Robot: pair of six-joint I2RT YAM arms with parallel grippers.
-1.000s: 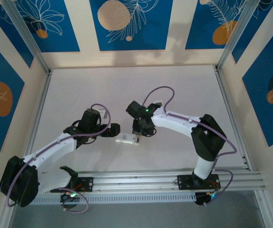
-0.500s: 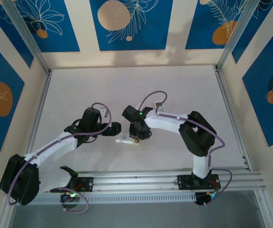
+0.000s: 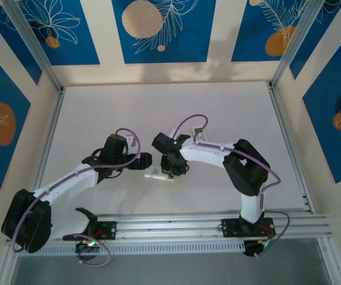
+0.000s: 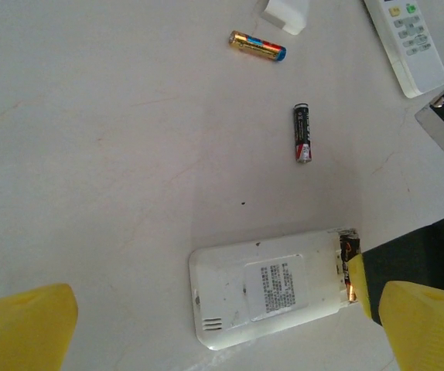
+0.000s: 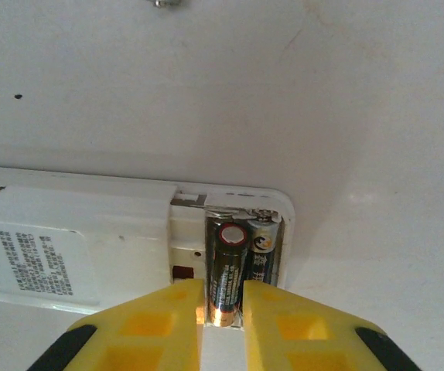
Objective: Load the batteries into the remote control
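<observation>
My right gripper has moved down to the white remote control, so the battery between my fingertips now sits in its slot beside another battery, but I cannot tell if I still squeeze it.

You see a remote control of smooth white plastic with a faint sheen, bearing a matt printed label. The batteries in its bay have glossy dark wrappers and coppery metal ends. The desk is matt white and lightly scuffed. The right pincer has fingers of matt yellow plastic.
</observation>
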